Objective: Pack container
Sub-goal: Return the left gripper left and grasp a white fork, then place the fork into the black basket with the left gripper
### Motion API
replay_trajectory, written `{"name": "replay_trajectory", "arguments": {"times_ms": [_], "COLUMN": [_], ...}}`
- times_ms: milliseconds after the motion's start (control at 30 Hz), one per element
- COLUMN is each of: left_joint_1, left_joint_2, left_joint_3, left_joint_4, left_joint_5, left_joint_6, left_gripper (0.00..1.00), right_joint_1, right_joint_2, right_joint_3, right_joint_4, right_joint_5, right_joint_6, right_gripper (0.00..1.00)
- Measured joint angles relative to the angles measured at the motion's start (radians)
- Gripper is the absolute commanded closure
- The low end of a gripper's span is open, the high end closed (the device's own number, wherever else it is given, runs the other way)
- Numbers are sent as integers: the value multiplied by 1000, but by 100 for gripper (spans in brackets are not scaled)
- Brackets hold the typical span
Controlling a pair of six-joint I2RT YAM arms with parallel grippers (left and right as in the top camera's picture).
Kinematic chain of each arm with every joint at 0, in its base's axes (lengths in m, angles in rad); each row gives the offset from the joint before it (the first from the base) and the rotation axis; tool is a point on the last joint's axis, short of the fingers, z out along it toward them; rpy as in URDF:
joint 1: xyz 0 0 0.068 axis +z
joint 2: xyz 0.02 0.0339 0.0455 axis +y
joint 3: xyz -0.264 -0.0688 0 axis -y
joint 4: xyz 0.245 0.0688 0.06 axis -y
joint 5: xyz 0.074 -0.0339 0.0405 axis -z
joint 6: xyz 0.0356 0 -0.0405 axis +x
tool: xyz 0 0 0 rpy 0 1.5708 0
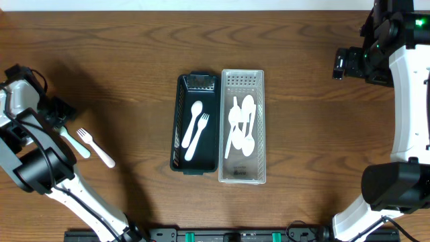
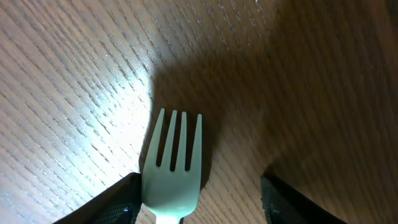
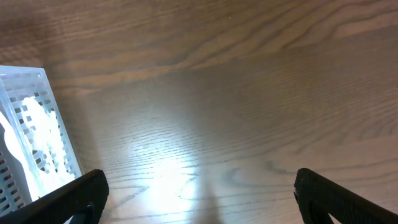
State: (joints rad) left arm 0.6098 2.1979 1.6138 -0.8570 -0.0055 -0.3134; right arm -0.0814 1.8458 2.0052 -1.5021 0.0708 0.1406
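A mint fork [image 2: 173, 163] lies on the wooden table between the fingers of my left gripper [image 2: 199, 202], which is open, with the fork's head against the left finger. In the overhead view only its handle [image 1: 75, 144] shows below my left gripper [image 1: 62, 119]. A white fork [image 1: 96, 149] lies right beside it. A dark green container [image 1: 179, 128] in the middle holds a white spoon and a white fork. A grey container [image 1: 261, 128] next to it holds several white spoons. My right gripper [image 1: 342, 64] is open and empty over bare table at the far right [image 3: 199, 199].
The grey container's corner [image 3: 28, 124] shows at the left of the right wrist view. Both arm bases stand at the table's front edge. Bare wood lies between the left utensils and the containers.
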Motion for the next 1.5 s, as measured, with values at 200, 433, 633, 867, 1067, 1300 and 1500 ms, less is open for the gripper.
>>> {"name": "replay_trajectory", "arguments": {"times_ms": [200, 433, 633, 867, 1067, 1300, 1500], "left_joint_1": [1, 1, 1, 1, -28, -247, -514], "left_joint_2": [-23, -27, -31, -36, -113, -478, -646], "left_joint_3": [-46, -55, -56, -54, -55, -43, -35], "left_joint_4": [48, 54, 51, 16, -64, -86, -90], "left_joint_5": [16, 29, 24, 33, 53, 79, 103], "left_joint_6": [0, 0, 3, 3, 27, 89, 120], "left_gripper": [49, 74, 94, 94, 94, 94, 94], "right_joint_1": [0, 0, 0, 0, 0, 0, 0], "right_joint_2": [0, 0, 0, 0, 0, 0, 0], "right_joint_3": [0, 0, 0, 0, 0, 0, 0], "right_joint_4": [0, -7, -11, -11, -8, -2, -1], "right_joint_5": [0, 0, 0, 0, 0, 0, 0], "right_joint_6": [0, 0, 0, 0, 0, 0, 0], "right_gripper": [2, 2, 3, 2, 3, 2, 2]}}
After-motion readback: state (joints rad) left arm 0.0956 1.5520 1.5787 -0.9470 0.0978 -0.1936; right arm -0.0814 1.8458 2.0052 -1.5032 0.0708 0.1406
